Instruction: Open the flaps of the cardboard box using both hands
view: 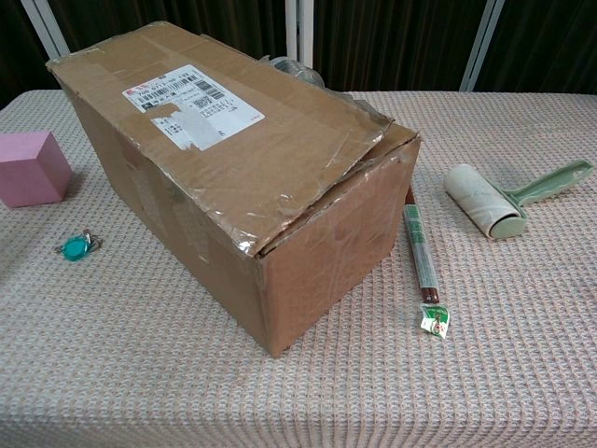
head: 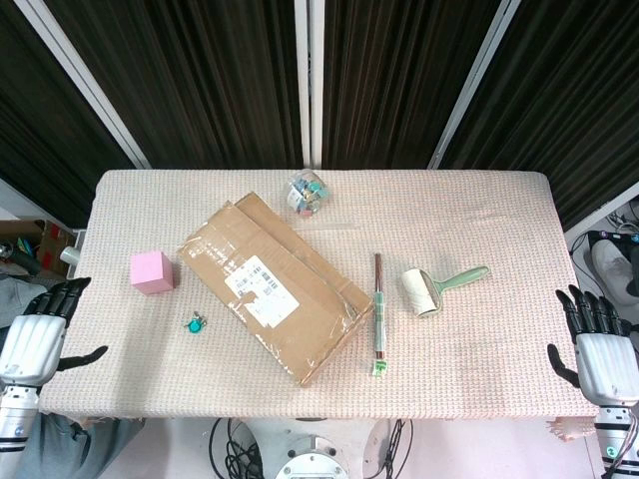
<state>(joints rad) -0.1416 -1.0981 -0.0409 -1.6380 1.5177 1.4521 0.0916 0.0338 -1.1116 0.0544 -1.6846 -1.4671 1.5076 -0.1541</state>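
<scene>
A long cardboard box (head: 275, 284) lies diagonally in the middle of the table, its top flaps folded down, with a white shipping label on top. The chest view shows the box (view: 233, 159) close up, one flap edge slightly raised at the near right corner. My left hand (head: 38, 334) hangs off the table's left edge, fingers apart, holding nothing. My right hand (head: 599, 344) hangs off the right edge, fingers spread, likewise empty. Neither hand touches the box, and neither shows in the chest view.
A pink cube (head: 152, 271) and a small teal tag (head: 195, 322) lie left of the box. Right of it are a thin brown stick (head: 378, 309) and a green-handled lint roller (head: 431, 287). A clear bag of clips (head: 308, 192) sits behind the box.
</scene>
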